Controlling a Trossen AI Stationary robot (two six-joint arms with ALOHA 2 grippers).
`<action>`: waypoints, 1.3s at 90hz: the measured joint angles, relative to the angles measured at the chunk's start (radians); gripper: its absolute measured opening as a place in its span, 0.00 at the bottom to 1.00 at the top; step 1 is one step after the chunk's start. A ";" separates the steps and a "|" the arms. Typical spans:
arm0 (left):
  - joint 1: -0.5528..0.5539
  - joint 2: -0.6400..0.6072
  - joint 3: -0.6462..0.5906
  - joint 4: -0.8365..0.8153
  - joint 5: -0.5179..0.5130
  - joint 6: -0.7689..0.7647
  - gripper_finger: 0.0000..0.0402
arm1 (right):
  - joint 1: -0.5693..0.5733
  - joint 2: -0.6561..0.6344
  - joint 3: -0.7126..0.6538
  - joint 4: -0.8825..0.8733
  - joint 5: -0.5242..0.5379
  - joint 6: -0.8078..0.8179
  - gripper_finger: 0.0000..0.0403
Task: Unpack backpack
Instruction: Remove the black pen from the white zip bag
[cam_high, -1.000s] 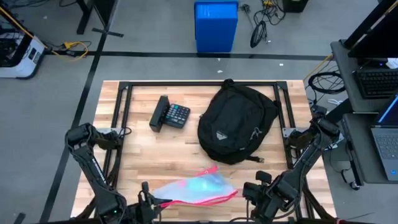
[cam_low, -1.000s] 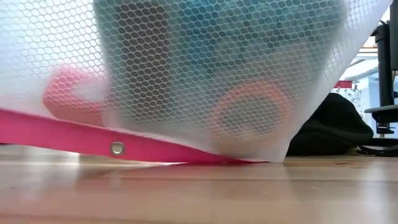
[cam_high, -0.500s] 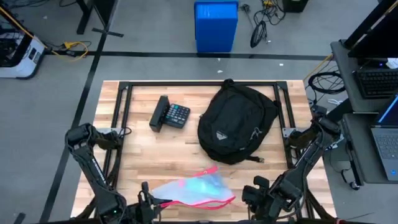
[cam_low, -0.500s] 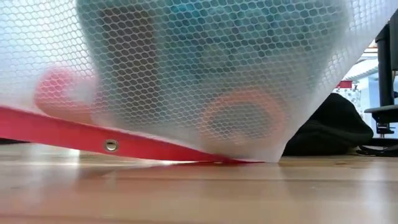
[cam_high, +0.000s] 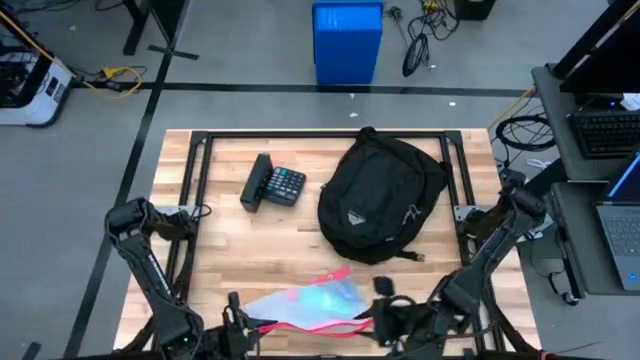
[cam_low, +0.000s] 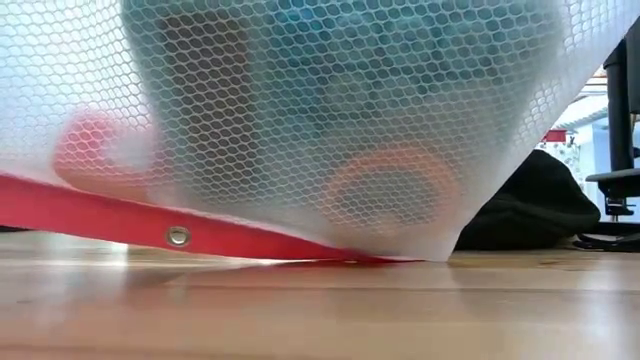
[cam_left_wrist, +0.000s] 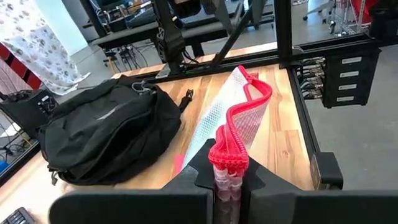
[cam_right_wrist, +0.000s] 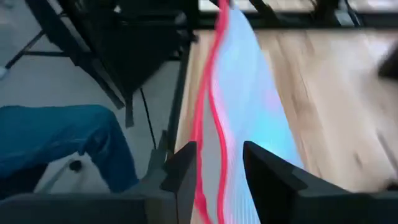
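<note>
The black backpack lies flat on the far right part of the table, logo patch up; it also shows in the left wrist view and the low view. A clear mesh pouch with a red zip edge sits at the near edge and fills the low view. My left gripper is shut on its left end. My right gripper is open at its right end, and the red edge runs between its fingers. My left gripper pinches the bunched red zip edge at the pouch's left end between its two fingers, coming level from the table's left. The pouch stretches away from the fingers, with its lower edge on the table and the held end raised. I cannot tell whether my right gripper touches the pouch.
A black calculator lies at the far left of the table, beside the backpack. A black metal frame runs round the table. A person's blue trouser leg shows beyond the near edge. Bare wood lies between pouch and backpack.
My right gripper has moved toward the table's left, up to the pouch's right end, and now straddles its red edge. The pouch has shifted a little toward the left and the near edge. My left gripper has kept its hold.
</note>
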 joint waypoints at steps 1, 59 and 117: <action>0.000 0.000 0.000 0.000 0.000 0.000 0.00 | -0.003 0.006 0.000 0.004 0.000 -0.007 0.31; 0.000 0.000 0.000 0.000 -0.007 0.000 0.00 | -0.076 0.107 0.000 -0.013 -0.089 -0.024 0.39; 0.002 0.000 0.000 0.011 0.025 0.007 0.02 | -0.187 0.158 -0.001 -0.009 -0.131 -0.072 0.00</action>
